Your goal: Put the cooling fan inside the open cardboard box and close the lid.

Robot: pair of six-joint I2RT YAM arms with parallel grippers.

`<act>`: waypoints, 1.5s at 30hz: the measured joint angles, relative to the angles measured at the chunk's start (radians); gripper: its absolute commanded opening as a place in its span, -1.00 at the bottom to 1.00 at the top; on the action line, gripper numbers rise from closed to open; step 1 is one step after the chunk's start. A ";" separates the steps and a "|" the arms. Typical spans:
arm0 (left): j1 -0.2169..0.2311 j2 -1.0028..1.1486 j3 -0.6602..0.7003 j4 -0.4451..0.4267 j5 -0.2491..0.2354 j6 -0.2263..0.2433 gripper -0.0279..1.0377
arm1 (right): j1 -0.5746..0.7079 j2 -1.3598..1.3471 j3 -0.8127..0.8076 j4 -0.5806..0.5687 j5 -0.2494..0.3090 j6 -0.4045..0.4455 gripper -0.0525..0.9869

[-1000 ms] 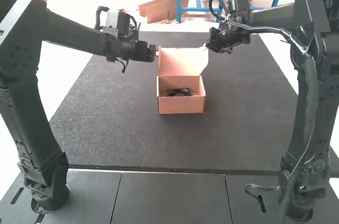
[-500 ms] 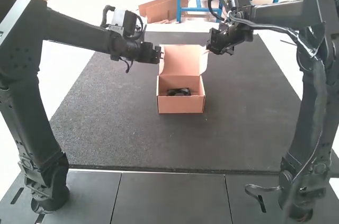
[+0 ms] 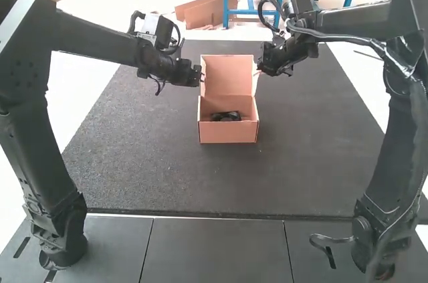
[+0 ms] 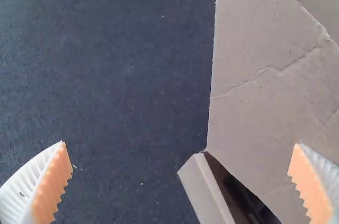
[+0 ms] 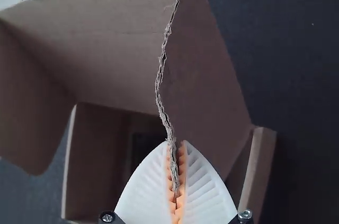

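Observation:
An open cardboard box (image 3: 228, 129) sits mid-mat with its lid (image 3: 227, 75) standing upright at the back. The black cooling fan (image 3: 225, 116) lies inside, seen dimly as a dark shape (image 5: 142, 148) in the right wrist view. My right gripper (image 3: 261, 67) is at the lid's right edge, shut (image 5: 177, 179) on the torn edge of the lid's side flap (image 5: 196, 81). At the lid's left edge my left gripper (image 3: 194, 74) stands wide open (image 4: 180, 192), its fingers (image 4: 50, 187) straddling the lid's (image 4: 265, 102) lower left corner without touching it.
The box rests on a dark mat (image 3: 134, 142) with free room all round it. The mat's edges meet pale floor (image 3: 80, 89) at left and right. Black table panels (image 3: 214, 249) lie in front.
My right gripper moved toward me, folding the lid's right side flap inward. My left gripper shifted right and down, closer to the lid's left edge.

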 measured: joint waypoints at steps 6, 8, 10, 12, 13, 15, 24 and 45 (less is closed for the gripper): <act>0.000 -0.048 -0.013 0.002 0.000 0.000 0.87 | 0.025 -0.033 -0.063 -0.008 -0.003 -0.008 -0.93; -0.001 -0.059 -0.024 0.002 0.000 0.000 0.87 | 0.038 -0.042 -0.089 -0.009 -0.003 -0.010 -0.93; -0.004 -0.064 -0.035 0.001 0.001 -0.001 0.87 | 0.048 -0.044 -0.107 -0.009 -0.003 -0.011 -0.93; -0.012 -0.064 -0.047 -0.001 0.000 -0.004 0.87 | 0.051 -0.044 -0.122 -0.011 -0.002 -0.011 -0.93; -0.017 -0.064 -0.053 -0.002 0.000 -0.005 0.87 | 0.052 -0.044 -0.128 -0.013 -0.002 -0.011 -0.93; -0.027 -0.064 -0.066 -0.002 0.000 -0.010 0.87 | 0.052 -0.044 -0.136 -0.016 -0.002 -0.011 -0.93; -0.076 -0.075 -0.080 -0.050 -0.003 -0.035 0.87 | 0.053 -0.044 -0.145 -0.020 0.002 -0.014 -0.93; -0.090 -0.377 -0.171 -0.288 -0.031 0.000 0.87 | 0.113 -0.076 -0.206 -0.153 0.185 -0.119 0.78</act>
